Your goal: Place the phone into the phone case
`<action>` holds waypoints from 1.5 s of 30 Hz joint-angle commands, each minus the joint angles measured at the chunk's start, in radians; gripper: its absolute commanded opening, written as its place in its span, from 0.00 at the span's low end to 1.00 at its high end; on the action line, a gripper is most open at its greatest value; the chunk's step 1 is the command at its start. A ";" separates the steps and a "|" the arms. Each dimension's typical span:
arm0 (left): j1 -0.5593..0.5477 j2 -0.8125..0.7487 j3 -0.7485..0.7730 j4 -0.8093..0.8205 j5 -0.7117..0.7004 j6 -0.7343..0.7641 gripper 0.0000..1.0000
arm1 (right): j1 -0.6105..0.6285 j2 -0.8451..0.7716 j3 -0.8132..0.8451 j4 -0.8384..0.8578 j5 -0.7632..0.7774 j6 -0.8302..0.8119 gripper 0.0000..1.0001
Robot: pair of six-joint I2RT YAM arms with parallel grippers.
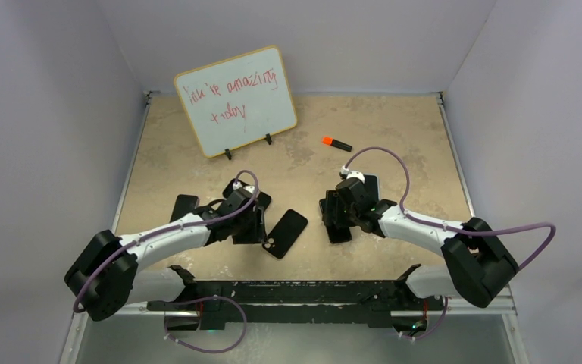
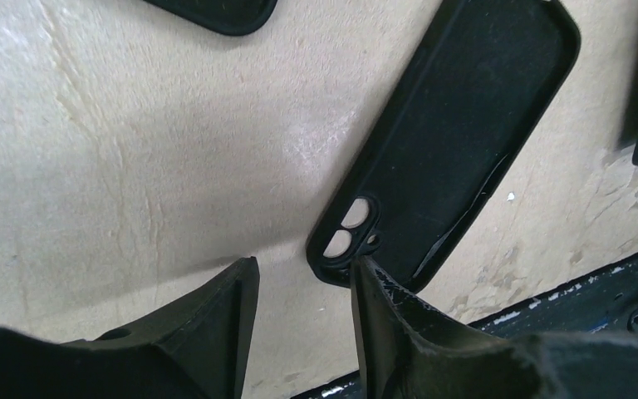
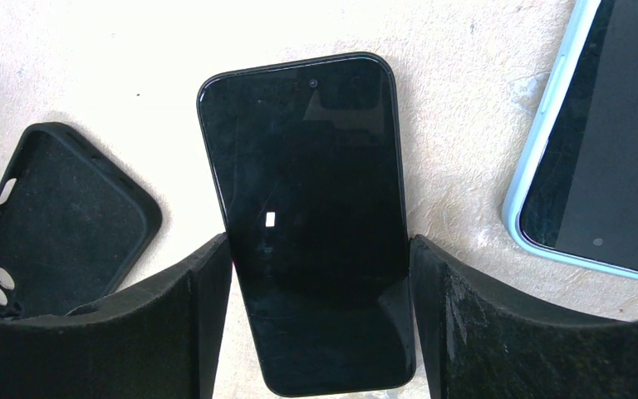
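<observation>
My right gripper [image 3: 320, 241] clasps the phone [image 3: 307, 216]; my left gripper [image 2: 303, 266] is empty at the case [image 2: 449, 141].
The phone lies flat, screen up, on the table [image 2: 133, 166], with my right fingers [image 3: 203, 291] set against both its long edges. The black case lies open side up just beside it. My left jaws stand moderately apart with table and part of the case between them, one fingertip over the case's camera-hole corner. A second phone [image 3: 598, 141], pale blue at the rim, lies on the phone's other side.
</observation>
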 commanded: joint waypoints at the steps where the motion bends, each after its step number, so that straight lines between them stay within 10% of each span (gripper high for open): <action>1: -0.004 0.014 -0.032 0.102 0.058 -0.072 0.45 | 0.000 0.011 0.024 0.012 -0.013 -0.006 0.48; 13: -0.013 0.087 -0.042 0.155 0.053 -0.036 0.34 | 0.001 -0.013 -0.012 0.046 -0.041 -0.025 0.46; 22: -0.013 0.190 0.135 0.070 -0.019 0.186 0.00 | 0.002 -0.094 -0.037 0.099 -0.133 -0.071 0.45; 45: -0.014 0.158 0.234 0.056 0.173 0.738 0.00 | 0.015 -0.319 -0.106 0.131 -0.235 -0.204 0.41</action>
